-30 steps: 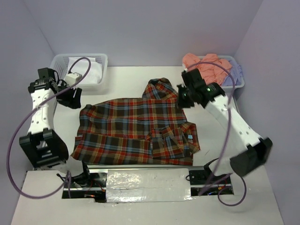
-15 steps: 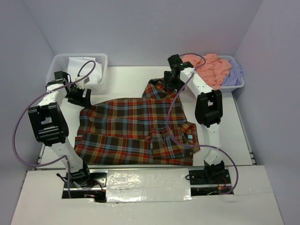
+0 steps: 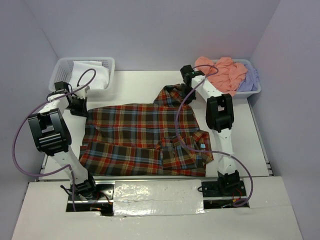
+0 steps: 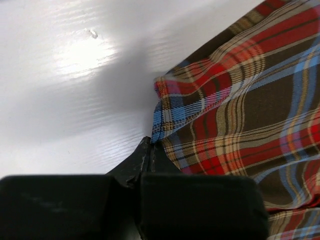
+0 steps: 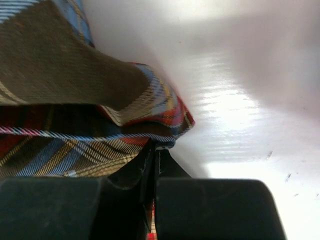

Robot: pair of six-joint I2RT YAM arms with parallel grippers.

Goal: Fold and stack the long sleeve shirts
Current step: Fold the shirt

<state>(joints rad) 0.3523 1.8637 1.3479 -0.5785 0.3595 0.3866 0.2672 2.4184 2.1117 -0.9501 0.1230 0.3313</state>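
Looking at the plaid shirt (image 3: 142, 137), I see it spread flat across the middle of the counter (image 3: 135, 82). Its collar (image 3: 172, 95) points to the right, and a folded-over layer lies on its near right part.

My left fingers (image 3: 78, 106) sit at the shirt's far left corner. In the left wrist view those fingers (image 4: 142, 161) are pressed together, with the tips meeting right at the hem. The cloth corner (image 4: 165, 107) is bunched up just ahead of them, so I read them as clenched on the plaid shirt's edge. Beside that corner there is bare white counter.

My right fingers (image 3: 187, 90) are down at the far sleeve's right side. In the right wrist view they (image 5: 149, 161) are also pinched tight. A rolled fold of plaid (image 5: 150, 112) rests against their tips and the cloth edge is caught between them.

Both arms reach out from their bases at the near edge, one to each far corner of the garment.

Beyond the sleeve, at the far right, the salmon-pink shirt (image 3: 222, 72) is heaped in the right basket (image 3: 252, 93), with the lavender shirt (image 3: 250, 77) tucked next to it. Neither touches the plaid one. At the far left, the left basket (image 3: 65, 65) holds a white cloth (image 3: 95, 75), just beyond my left arm.
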